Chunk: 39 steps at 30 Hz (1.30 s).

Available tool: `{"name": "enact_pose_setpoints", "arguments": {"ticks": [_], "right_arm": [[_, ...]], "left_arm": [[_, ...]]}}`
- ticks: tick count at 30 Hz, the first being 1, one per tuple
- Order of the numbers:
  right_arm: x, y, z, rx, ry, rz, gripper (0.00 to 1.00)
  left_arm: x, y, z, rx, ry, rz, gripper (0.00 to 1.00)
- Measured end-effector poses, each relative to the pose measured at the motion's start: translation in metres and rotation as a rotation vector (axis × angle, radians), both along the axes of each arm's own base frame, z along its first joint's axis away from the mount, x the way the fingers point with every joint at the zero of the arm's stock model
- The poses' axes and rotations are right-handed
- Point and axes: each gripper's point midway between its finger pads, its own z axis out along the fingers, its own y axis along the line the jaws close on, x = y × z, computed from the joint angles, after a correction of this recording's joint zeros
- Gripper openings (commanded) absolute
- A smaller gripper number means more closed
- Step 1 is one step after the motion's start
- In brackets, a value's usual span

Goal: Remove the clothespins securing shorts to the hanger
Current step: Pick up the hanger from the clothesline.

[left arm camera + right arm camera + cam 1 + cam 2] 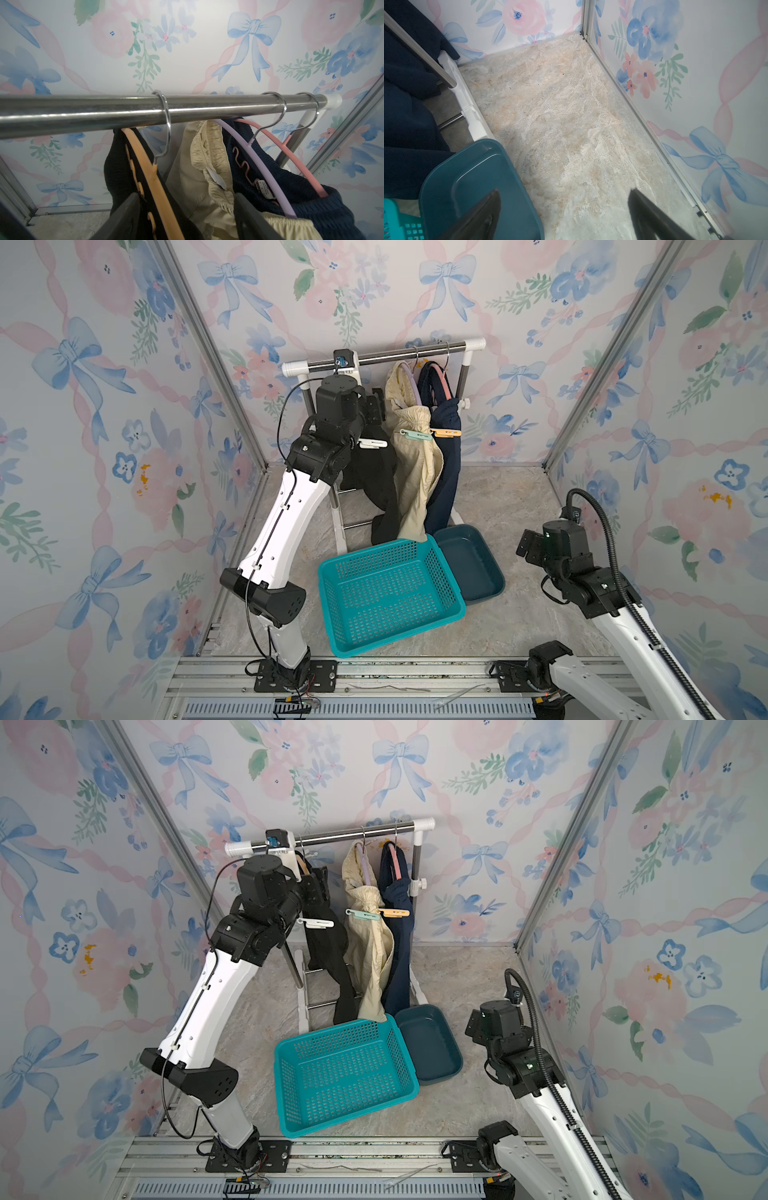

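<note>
All 3 pins on: white clothespin [372, 443] on the black shorts [376, 485], mint clothespin [415, 434] on the cream shorts [415, 477], orange clothespin [446, 432] on the navy shorts [446, 477]. They sit in a row running 9 to 3 o'clk across the rack, at 12 o'clk of the tabletop [507, 506] in both top views. The left gripper [374, 404] is up under the rail [83, 112], at 12 o'clk of the white pin. Wrist view shows its fingers [124, 216] spread w/ the orange hanger [153, 187] and the black waistband btwn them. Can't tell if a pad touches cloth. The right gripper [564, 190] sits low at 4 o'clk, fingers wide apart, nothing btwn them, over bare tabletop beside the dark tub [477, 176]. Handling, my read: the pins are light, stiff, slick plastic w/ a spring, so squeeze the free tail end, not the biting end. Which end bites is too small to tell here. A square grip across the flat sides prob stops a pin twisting out. The shorts are soft and limp and give no backing to push against. The hangers hook loose on the rail, so expect swing, and cloth may slide once a pin lets go. The teal basket [376, 549] waits at 6 o'clk of the rack.
</note>
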Motion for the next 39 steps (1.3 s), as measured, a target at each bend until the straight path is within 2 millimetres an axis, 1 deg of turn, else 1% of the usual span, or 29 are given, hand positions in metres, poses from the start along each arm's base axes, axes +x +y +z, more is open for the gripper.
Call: {"name": "enact_pose_setpoints", "arguments": {"ticks": [3, 7, 9, 14, 19, 29, 39], "right_arm": [[0.0, 0.0, 0.0, 0.004, -0.002, -0.002, 0.96], [0.0, 0.002, 0.0, 0.008, -0.002, 0.004, 0.97], [0.001, 0.004, -0.001, 0.01, -0.001, 0.007, 0.96], [0.002, 0.011, -0.003, 0.016, 0.007, 0.023, 0.97], [0.003, 0.015, -0.004, 0.021, 0.008, 0.034, 0.97], [0.004, 0.017, -0.004, 0.027, 0.006, 0.037, 0.96], [0.005, 0.021, -0.005, 0.034, 0.007, 0.044, 0.97]], "left_arm": [[0.007, 0.007, -0.01, 0.012, 0.027, 0.007, 0.68], [0.016, 0.011, -0.023, 0.025, 0.064, 0.001, 0.65], [0.018, 0.011, -0.027, 0.027, 0.074, -0.004, 0.62], [0.019, 0.017, -0.031, 0.037, 0.091, 0.004, 0.52], [0.02, 0.023, -0.035, 0.044, 0.108, 0.017, 0.46], [0.02, 0.022, -0.036, 0.045, 0.112, 0.006, 0.47], [0.035, 0.016, -0.044, 0.047, 0.123, 0.002, 0.47]]}}
